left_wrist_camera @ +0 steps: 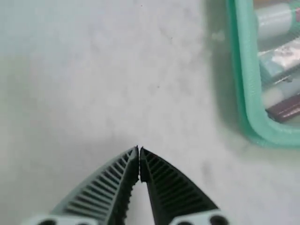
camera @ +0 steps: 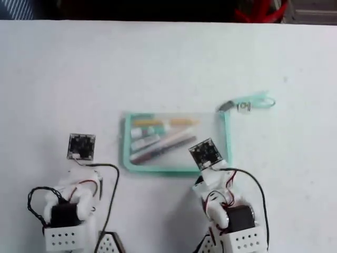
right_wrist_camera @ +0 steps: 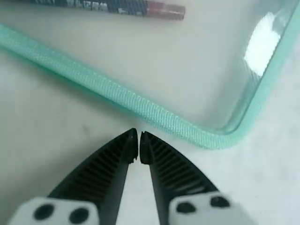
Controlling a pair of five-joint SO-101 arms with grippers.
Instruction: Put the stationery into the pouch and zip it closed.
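Note:
A clear pouch with a teal border [camera: 125, 145] lies flat in the middle of the table, with several pens and a glue stick [camera: 158, 138] inside it. Its zip pull and teal strap [camera: 247, 104] stick out at the far right corner. My left gripper [left_wrist_camera: 139, 151] is shut and empty over bare table, to the left of the pouch's teal edge [left_wrist_camera: 241, 79]. My right gripper [right_wrist_camera: 139, 135] is shut and empty, its tips just short of the pouch's near teal seam [right_wrist_camera: 117, 93], close to the near right corner. A dark pen with a reddish end [right_wrist_camera: 164, 9] lies inside.
The white table [camera: 168, 63] stretches bare beyond the pouch and to both sides. Both arm bases [camera: 66, 221] [camera: 237, 224] stand at the near edge with looping black cables. Dark and red objects sit past the far edge.

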